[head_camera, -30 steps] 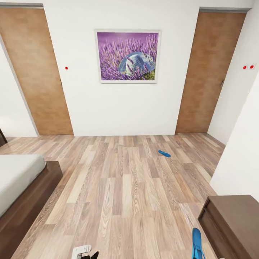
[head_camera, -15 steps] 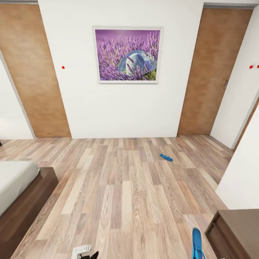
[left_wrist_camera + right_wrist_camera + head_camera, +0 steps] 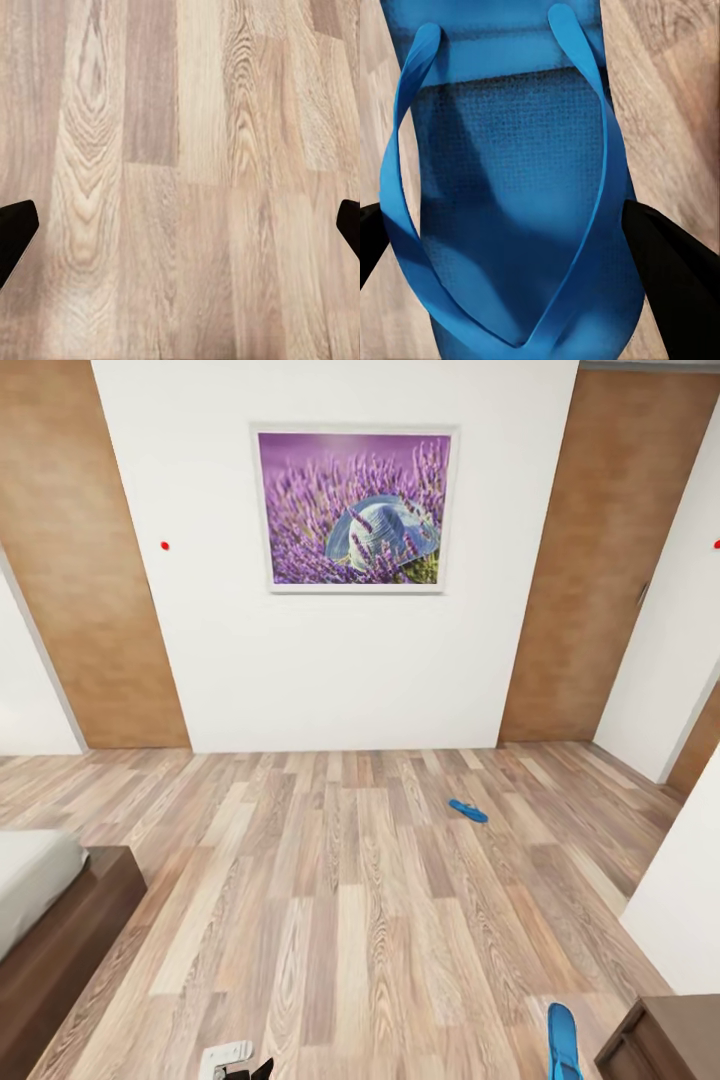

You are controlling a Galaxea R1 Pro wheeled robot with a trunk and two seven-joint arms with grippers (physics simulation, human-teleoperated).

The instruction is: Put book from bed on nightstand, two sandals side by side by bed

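Closer now to the picture wall, the view has rolled forward; the right claw (image 3: 540,247) clamps one blue sandal (image 3: 510,210), the left claw (image 3: 180,225) hangs spread over the floor (image 3: 340,920), the bed (image 3: 40,920) sits left, and the second sandal (image 3: 468,811) lies farther off.

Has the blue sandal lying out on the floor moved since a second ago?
No. The far sandal keeps its place on the same planks of the floor; the camera has moved, shifting the whole picture.

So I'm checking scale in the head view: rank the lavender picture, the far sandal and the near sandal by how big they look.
1. Lavender picture
2. Near sandal, cut by the frame edge and nearer the camera
3. Far sandal
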